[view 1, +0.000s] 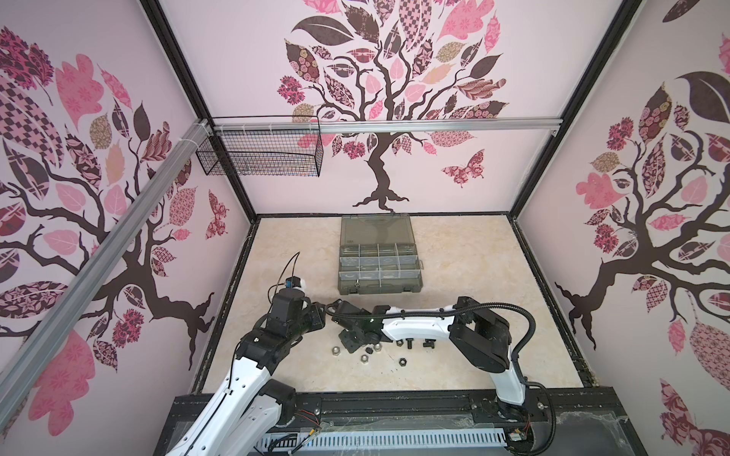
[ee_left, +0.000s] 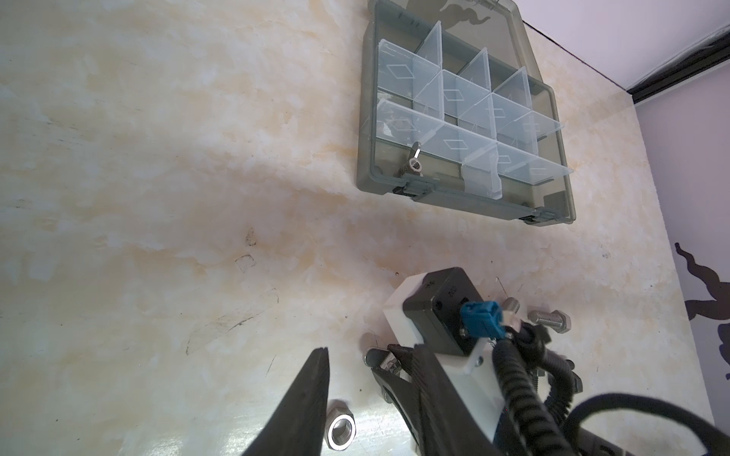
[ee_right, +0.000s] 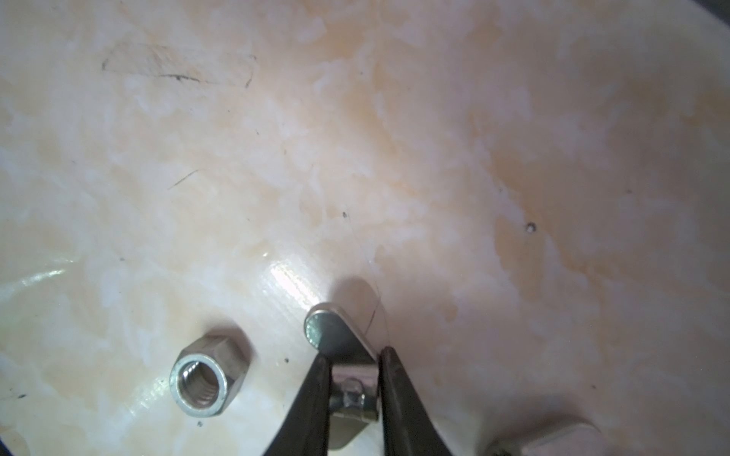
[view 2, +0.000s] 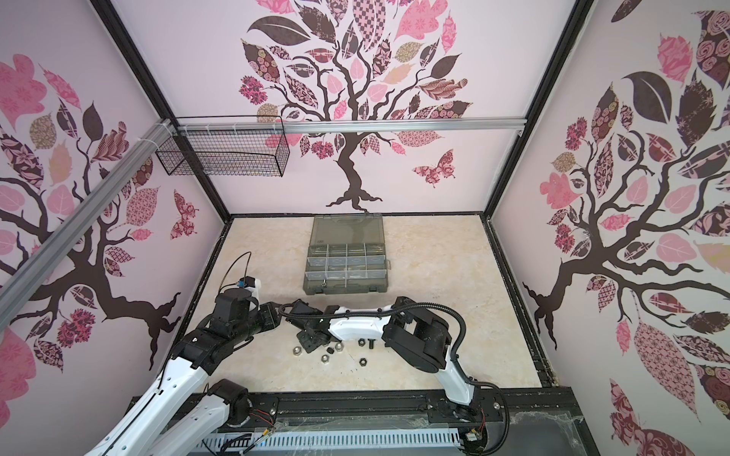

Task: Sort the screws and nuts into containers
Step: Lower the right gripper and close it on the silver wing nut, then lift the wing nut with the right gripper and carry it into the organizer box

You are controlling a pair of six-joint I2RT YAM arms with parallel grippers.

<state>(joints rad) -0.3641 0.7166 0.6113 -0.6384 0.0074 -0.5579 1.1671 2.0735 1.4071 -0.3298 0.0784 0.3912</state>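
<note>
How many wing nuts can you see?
2. One wing nut lies in the organiser case's near-left corner compartment; a second wing nut is pinched in the right end effector. More may hide under the right arm.

The translucent smoky-grey plastic organiser case (view 1: 379, 289) sits at the back middle of the marble-patterned bench (view 1: 474, 276), its flat lid (view 1: 375, 229) lying open behind it. A silver metal wing nut (ee_left: 413, 160) lies in its front-left compartment. In front of the case lie a silver hex nut (view 1: 335, 350) at the left, black hex-head screws (view 1: 409, 342) to the right and a black hex nut (view 1: 402, 361) nearest the front. The fingers (ee_right: 314, 402) of the right gripper (ee_right: 351, 379) flank a second silver wing nut (ee_right: 339, 335) just beside the silver hex nut.
</note>
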